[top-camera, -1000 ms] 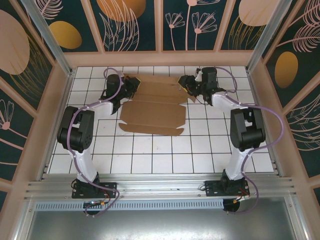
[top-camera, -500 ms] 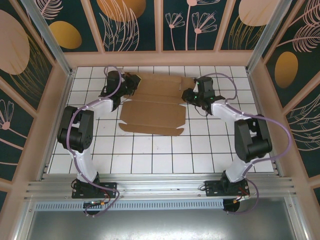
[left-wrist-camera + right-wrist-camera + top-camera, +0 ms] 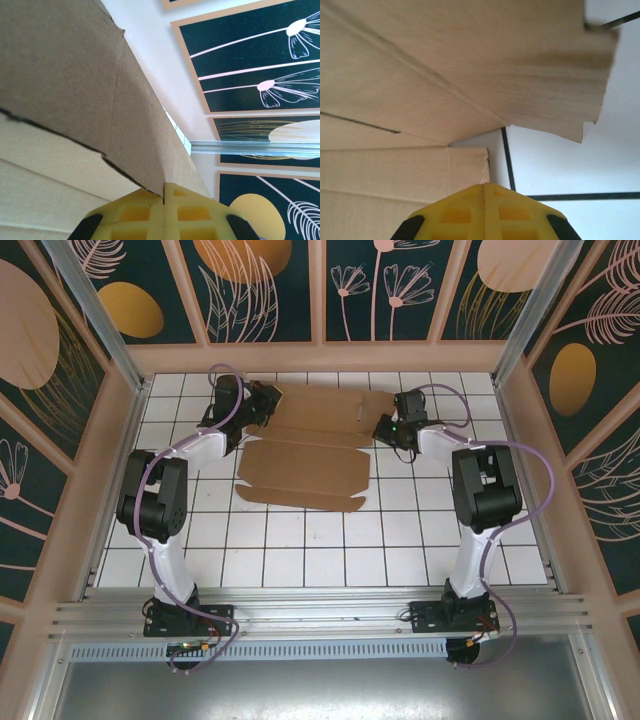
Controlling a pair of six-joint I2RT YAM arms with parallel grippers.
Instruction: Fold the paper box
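The paper box (image 3: 305, 470) lies as a flat brown die-cut sheet at the back middle of the tiled table. My left gripper (image 3: 270, 403) is at its far left corner. In the left wrist view the yellow fingers (image 3: 145, 212) are shut on the edge of a cardboard flap (image 3: 75, 75), which rises tilted off the table. My right gripper (image 3: 383, 426) is at the sheet's right edge. In the right wrist view it (image 3: 484, 187) is shut with nothing between the tips. A flat flap corner (image 3: 465, 167) lies just ahead of them and a raised flap (image 3: 445, 60) hangs above.
The white tiled table (image 3: 300, 550) is boxed in by a low peach rim (image 3: 320, 357) and patterned walls. An aluminium post (image 3: 250, 147) stands behind the left flap. Tiles in front of the sheet are bare.
My right gripper has closed and shifted along the sheet's right edge while its arm swung inward. My left gripper has crept toward the back with the flap in it.
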